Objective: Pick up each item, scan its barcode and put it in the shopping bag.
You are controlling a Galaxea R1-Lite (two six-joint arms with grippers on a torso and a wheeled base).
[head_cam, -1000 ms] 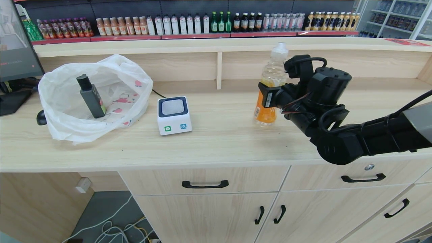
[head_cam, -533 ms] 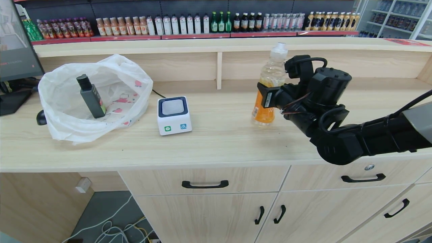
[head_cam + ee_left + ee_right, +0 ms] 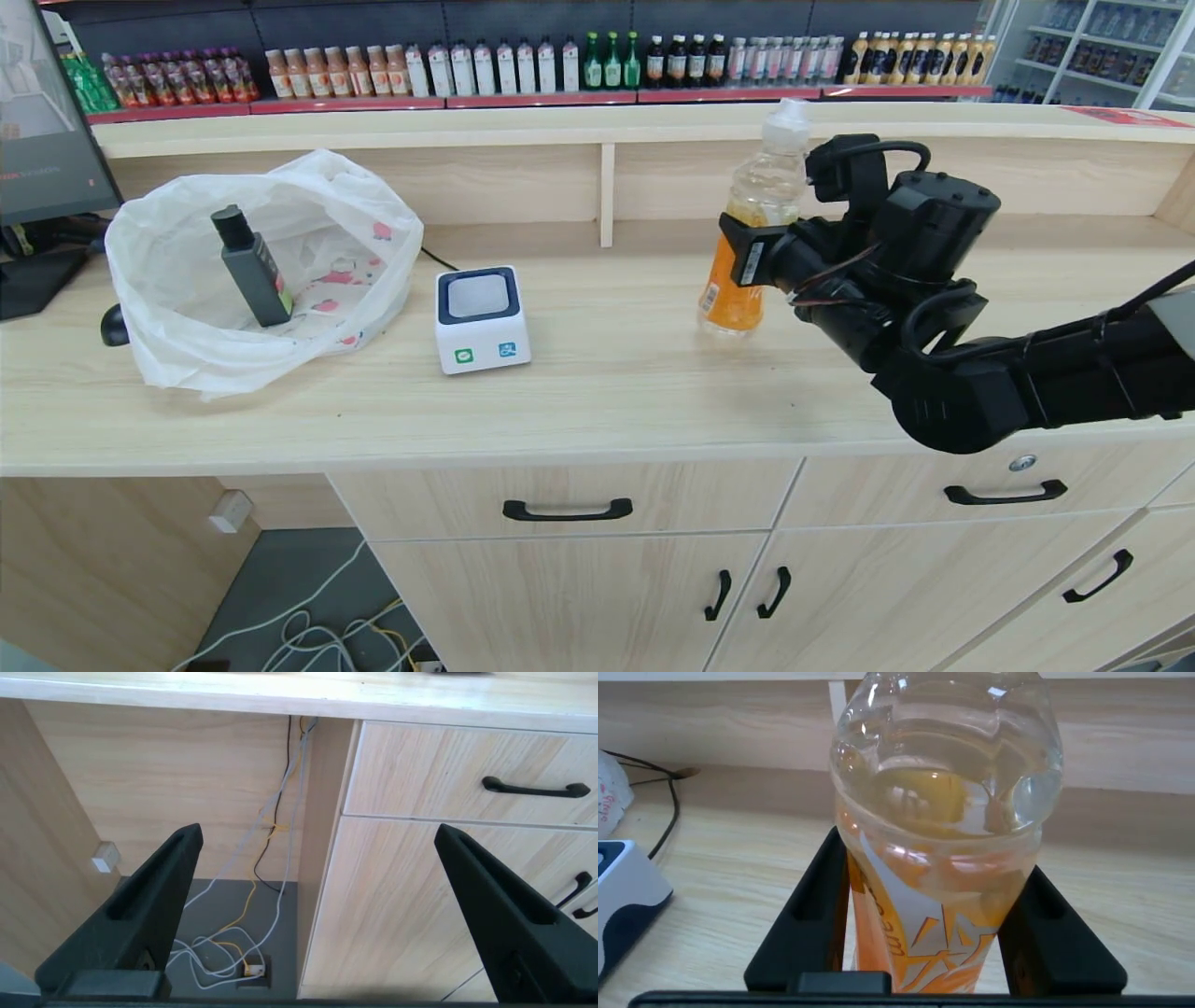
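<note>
As the orange drink bottle [image 3: 761,196] is being held by the right gripper [image 3: 752,250], its two black fingers [image 3: 811,917] are being pressed against opposite sides of the labelled lower body, closed down to the bottle's width. The bottle is being held tilted, its white cap leaning toward the robot's right and its base low over the right half of the wooden counter [image 3: 597,392]. Whether the base is touching the wood cannot be told.

The white scanner box [image 3: 481,319] is being noted between the bottle and the shopping bag [image 3: 187,359], well apart from the bottle and just beside the bag. A thin dark cable [image 3: 434,259] is running from behind it toward the bag. The bag is lying at the counter's left end with its mouth gaping open, and a dark bottle [image 3: 252,269] is leaning inside it. A monitor [image 3: 47,140] is standing at the left edge behind the bag. A raised back ledge with an upright divider [image 3: 606,194] is running along the counter's far side, close behind the held bottle. Shelves of drinks [image 3: 560,65] are lined up beyond.

The left gripper [image 3: 318,905] is being held in front of the counter edge, facing the cabinet front, its jaws spread wide with nothing between them. Drawer fronts with black handles [image 3: 535,788] and loose floor cables [image 3: 229,952] are lying beyond it.
</note>
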